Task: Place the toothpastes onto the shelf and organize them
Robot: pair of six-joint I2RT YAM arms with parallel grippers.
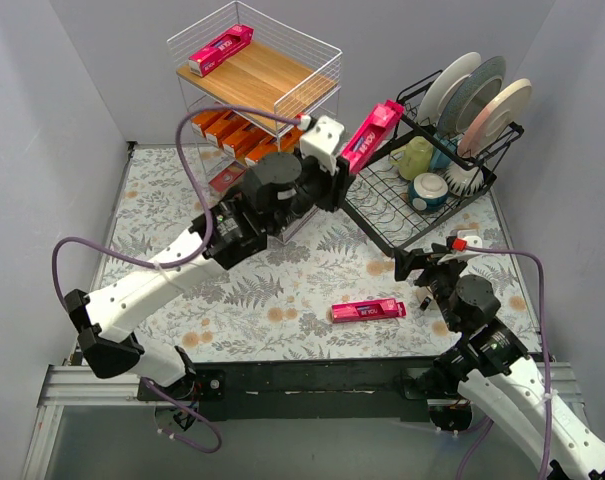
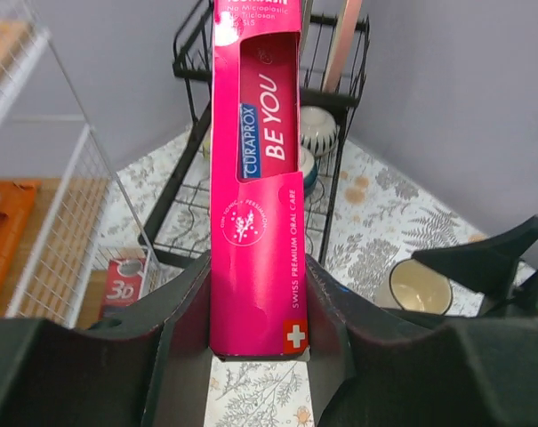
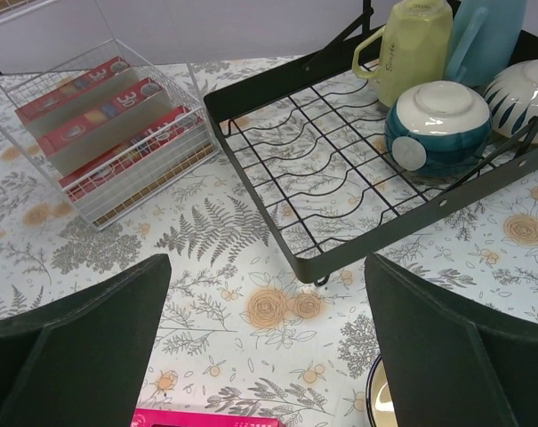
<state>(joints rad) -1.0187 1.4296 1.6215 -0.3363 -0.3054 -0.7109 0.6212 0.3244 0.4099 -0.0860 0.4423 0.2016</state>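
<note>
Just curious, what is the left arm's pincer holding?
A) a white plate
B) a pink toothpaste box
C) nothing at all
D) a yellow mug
B: in the wrist view, the left pincer is closed on both sides of a pink toothpaste box printed "CURAPROX BE YOU".

The tall white wire shelf with wooden boards stands far left on the table, the black wire dish rack just to its right. One bright pink cardboard toothpaste box lies on the top board, the orange cardboard boxes on the middle, the dark red "3D" boxes on the bottom. The left gripper holds a second pink box up between shelf and rack. A third pink box lies flat in front of the rack, just left of the right gripper
</note>
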